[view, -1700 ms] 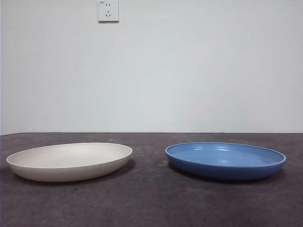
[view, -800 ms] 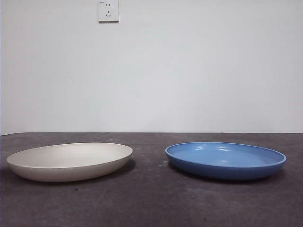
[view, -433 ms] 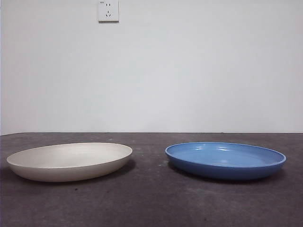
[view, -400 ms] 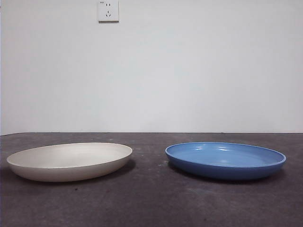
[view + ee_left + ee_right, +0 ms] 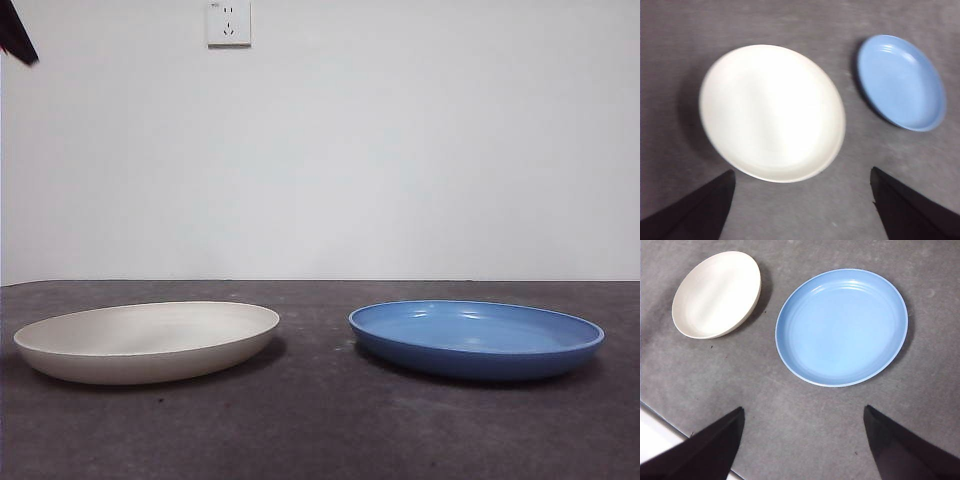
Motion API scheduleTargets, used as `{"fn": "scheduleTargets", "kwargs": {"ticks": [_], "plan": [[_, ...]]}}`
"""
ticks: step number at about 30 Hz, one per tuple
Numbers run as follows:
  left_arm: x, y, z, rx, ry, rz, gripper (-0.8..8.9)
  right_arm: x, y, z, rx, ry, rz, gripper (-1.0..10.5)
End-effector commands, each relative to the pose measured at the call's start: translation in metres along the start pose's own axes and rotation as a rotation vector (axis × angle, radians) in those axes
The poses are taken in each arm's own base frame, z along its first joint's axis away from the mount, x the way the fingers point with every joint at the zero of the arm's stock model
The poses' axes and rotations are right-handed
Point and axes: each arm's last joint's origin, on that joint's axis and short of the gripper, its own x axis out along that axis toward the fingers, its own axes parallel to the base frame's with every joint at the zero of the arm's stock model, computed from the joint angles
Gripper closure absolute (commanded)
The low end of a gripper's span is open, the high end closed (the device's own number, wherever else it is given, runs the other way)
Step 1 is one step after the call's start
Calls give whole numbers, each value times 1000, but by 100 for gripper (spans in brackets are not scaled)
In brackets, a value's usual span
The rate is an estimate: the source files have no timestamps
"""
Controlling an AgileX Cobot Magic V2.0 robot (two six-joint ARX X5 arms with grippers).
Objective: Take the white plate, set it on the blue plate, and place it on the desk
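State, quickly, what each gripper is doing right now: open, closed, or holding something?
Left gripper: open, empty, above the white plate.
Right gripper: open, empty, above the blue plate.

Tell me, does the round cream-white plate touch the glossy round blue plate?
Apart. In the front view a strip of bare dark desk separates the round cream-white plate from the glossy round blue plate.
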Motion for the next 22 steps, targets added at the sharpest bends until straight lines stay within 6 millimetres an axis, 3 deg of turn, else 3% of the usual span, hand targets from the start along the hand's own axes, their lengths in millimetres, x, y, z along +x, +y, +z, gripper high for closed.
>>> {"fn": "scheduleTargets", "kwargs": {"ticks": [1,10,22], "plan": [[9,4,17,-16,12,50,377,-3,2,5,-3,-17,4,565],[62,28,49,-40,129,134,378,-3,2,5,-4,-19,5,565],[137,62,51,-68,230,170,378,-3,2,5,-4,-20,5,565]]}}
